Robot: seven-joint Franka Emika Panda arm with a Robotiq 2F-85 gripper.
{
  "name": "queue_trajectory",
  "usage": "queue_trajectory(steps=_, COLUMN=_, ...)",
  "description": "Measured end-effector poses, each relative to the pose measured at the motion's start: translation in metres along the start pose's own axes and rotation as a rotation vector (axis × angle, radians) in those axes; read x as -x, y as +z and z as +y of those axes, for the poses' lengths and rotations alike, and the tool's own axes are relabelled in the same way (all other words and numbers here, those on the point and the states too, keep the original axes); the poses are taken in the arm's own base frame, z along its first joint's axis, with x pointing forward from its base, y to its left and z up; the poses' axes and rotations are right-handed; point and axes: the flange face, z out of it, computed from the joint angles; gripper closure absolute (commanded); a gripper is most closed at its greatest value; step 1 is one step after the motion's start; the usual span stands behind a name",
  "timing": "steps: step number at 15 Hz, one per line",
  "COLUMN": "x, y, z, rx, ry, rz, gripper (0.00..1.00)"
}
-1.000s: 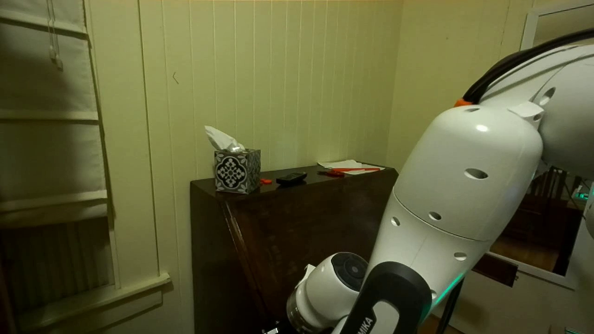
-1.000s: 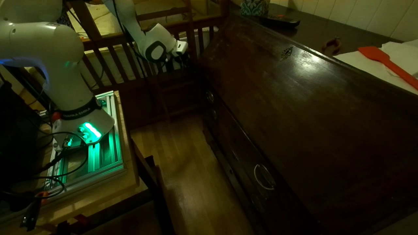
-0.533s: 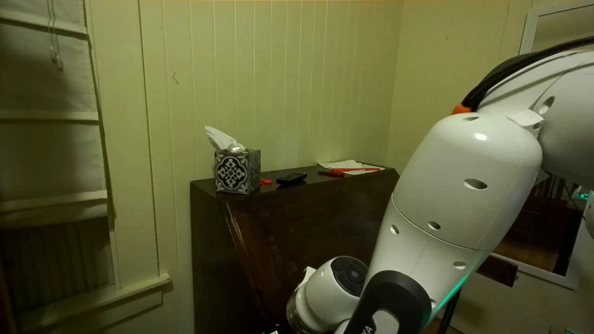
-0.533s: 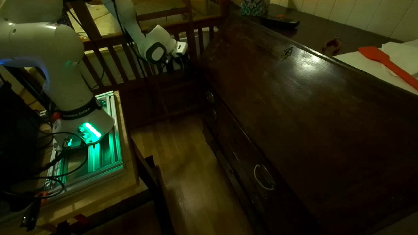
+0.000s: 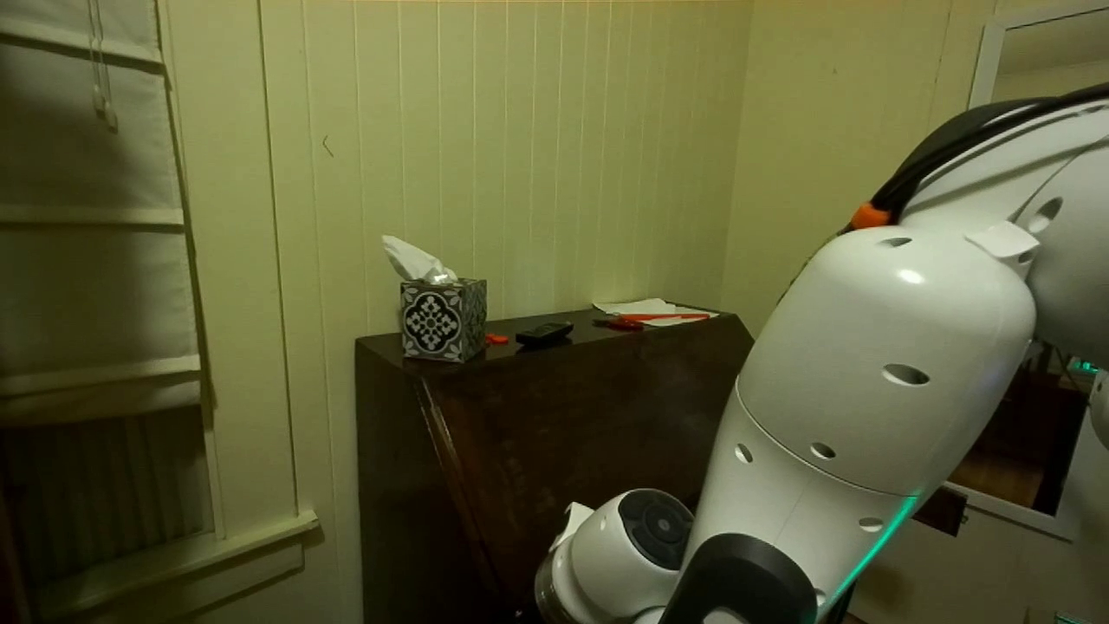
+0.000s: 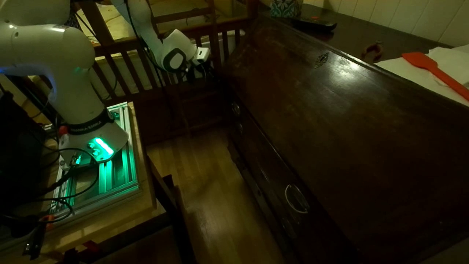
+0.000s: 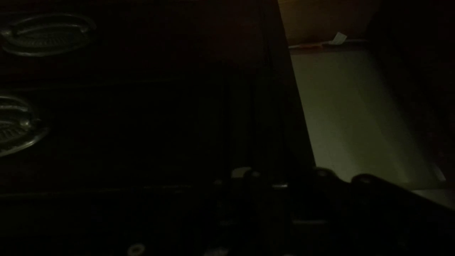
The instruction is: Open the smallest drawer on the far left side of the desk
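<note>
Gleaming wooden desk [image 6: 340, 139], oval handles [image 7: 49, 37]

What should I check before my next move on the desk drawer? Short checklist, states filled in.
1. Handle in sight: ok. In the wrist view one drawer handle shows almost whole; another handle is cut off by the picture's left edge.
2. Gripper in line with a handle: not ok. The gripper appears lower and further right in that picture than both.
3. Gripper open: cannot tell. Too dark.
4. Smallest drawer picked out: cannot tell. Its outline is lost in the dark.
5. Sloping front of the desk shut: ok, in both exterior views.
6. Tissue box out of the way: ok, most likely; it stands up on the desk's top.
</note>
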Motion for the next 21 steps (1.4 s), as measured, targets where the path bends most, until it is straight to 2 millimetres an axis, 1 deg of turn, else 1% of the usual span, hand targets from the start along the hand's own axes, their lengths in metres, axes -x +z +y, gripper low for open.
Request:
queue_trajectory(steps=1, x=0.000, y=0.000, z=0.000, rx=0.001, ry=-0.002, rz=0.001, gripper=0.87)
queue_trajectory(steps=2, x=0.000, y=0.000, z=0.000, rx=0.001, ry=-0.004, rz=0.002, gripper=0.79)
queue_trajectory(steps=3, x=0.000, y=0.000, z=0.000, rx=0.002, ry=-0.006, rz=0.003, gripper=0.73)
queue_trajectory(steps=4, x=0.001, y=0.000, z=0.000, rx=0.003, ry=-0.007, rz=0.004, gripper=0.94)
queue_trajectory(steps=5, x=0.000, y=0.000, z=0.000, rx=0.004, ry=-0.009, rz=0.006, gripper=0.91)
queue_trajectory(steps=7, x=0.000, y=0.000, z=0.000, rx=0.004, ry=-0.011, rz=0.006, gripper=0.97)
queue_trajectory(steps=8, x=0.001, y=0.000, z=0.000, rx=0.003, ry=-0.009, rz=0.003, gripper=0.94)
queue_trajectory(steps=10, x=-0.002, y=0.000, z=-0.001, rx=0.003, ry=0.001, rz=-0.013, gripper=0.94)
queue_trajectory(steps=13, x=-0.007, y=-0.004, z=-0.001, rx=0.003, ry=0.038, rz=-0.081, gripper=0.94)
queue_trajectory(steps=16, x=-0.010, y=-0.012, z=-0.001, rx=0.007, ry=0.075, rz=-0.182, gripper=0.94)
queue_trajectory(steps=18, x=0.006, y=-0.019, z=-0.008, rx=0.009, ry=0.077, rz=-0.292, gripper=0.94)
queue_trajectory(steps=21, x=0.038, y=-0.034, z=-0.027, rx=-0.003, ry=0.066, rz=-0.450, gripper=0.94)
